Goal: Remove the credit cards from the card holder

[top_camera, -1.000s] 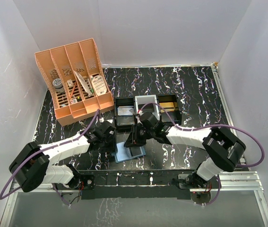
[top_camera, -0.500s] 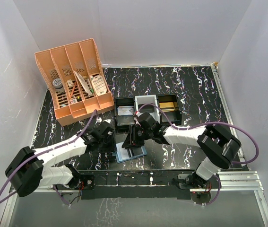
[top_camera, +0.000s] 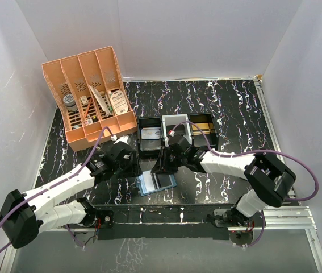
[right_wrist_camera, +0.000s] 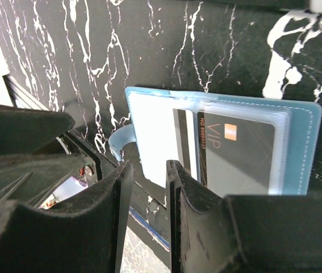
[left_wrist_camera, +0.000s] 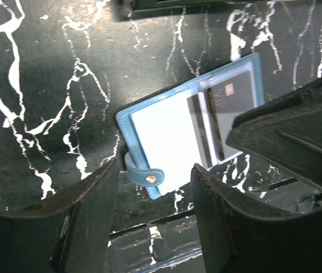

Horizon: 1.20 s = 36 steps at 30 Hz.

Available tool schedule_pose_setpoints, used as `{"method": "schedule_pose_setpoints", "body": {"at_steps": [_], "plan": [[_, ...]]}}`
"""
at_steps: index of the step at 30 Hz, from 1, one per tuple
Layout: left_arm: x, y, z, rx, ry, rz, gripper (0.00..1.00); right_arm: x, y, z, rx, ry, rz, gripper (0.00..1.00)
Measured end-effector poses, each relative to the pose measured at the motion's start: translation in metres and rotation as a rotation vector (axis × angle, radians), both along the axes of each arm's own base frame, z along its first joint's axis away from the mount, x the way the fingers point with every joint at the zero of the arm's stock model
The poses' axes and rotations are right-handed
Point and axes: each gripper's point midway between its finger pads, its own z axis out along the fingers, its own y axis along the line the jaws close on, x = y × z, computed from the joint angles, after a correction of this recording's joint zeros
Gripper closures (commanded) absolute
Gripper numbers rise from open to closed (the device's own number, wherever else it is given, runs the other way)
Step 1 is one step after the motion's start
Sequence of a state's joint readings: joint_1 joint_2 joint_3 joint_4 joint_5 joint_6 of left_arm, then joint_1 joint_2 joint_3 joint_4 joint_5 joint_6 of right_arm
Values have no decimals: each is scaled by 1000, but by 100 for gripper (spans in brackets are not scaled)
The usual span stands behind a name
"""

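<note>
Card holder [top_camera: 156, 182] lay open by both grippers.
The left gripper [top_camera: 131, 166], at the holder's 10 o'clock, had its jaws wide with nothing between them. The holder lay flat at the table's [top_camera: 234, 114] 6 o'clock, a black credit card [right_wrist_camera: 237, 153] in its right pocket. The right gripper [right_wrist_camera: 148, 165], at its 12 o'clock, stood narrowly parted, empty.

Credit cards [right_wrist_camera: 237, 156] in card holder [right_wrist_camera: 307, 142], on table [right_wrist_camera: 166, 40].

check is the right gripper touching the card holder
Cannot tell. In the right wrist view the right gripper overlaps the near edge of the card holder, hiding any contact or gap.
</note>
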<state>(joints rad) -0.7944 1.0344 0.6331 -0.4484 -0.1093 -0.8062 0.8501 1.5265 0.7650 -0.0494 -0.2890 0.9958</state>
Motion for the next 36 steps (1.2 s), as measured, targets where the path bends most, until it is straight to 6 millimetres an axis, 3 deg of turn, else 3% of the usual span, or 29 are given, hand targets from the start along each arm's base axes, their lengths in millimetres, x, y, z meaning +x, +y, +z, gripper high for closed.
{"method": "schedule_pose_setpoints", "body": {"at_steps": [5, 7, 11, 16, 18, 23, 28, 31, 32, 36], "plan": [[1, -16, 14, -65, 1, -41, 47, 8, -6, -3, -27, -16, -34, 61], [0, -24, 16, -97, 10, -61, 47, 10, -9, -2, -38, -29, -49, 52], [-5, -42, 19, -179, 46, -93, 47, 19, -15, 12, -27, -81, -88, 42], [-16, -55, 14, -217, 83, -111, 39, 34, -25, 27, -21, -143, -143, 3], [-22, -63, 13, -220, 89, -132, 32, 40, -30, 33, -22, -172, -169, 2], [-35, -79, 10, -241, 90, -158, 31, 48, -44, 44, 8, -205, -253, 2], [-36, -71, -6, -218, 104, -98, 31, 50, -52, 41, 42, -195, -281, 2], [-34, -64, -18, -181, 116, -54, 34, 43, -50, 34, 81, -166, -259, 8], [-34, -62, -22, -169, 120, -41, 41, 30, -43, 23, 118, -106, -209, 17], [-30, -57, -35, -123, 132, 2, 47, 22, -32, 14, 145, -49, -152, 26]]}}
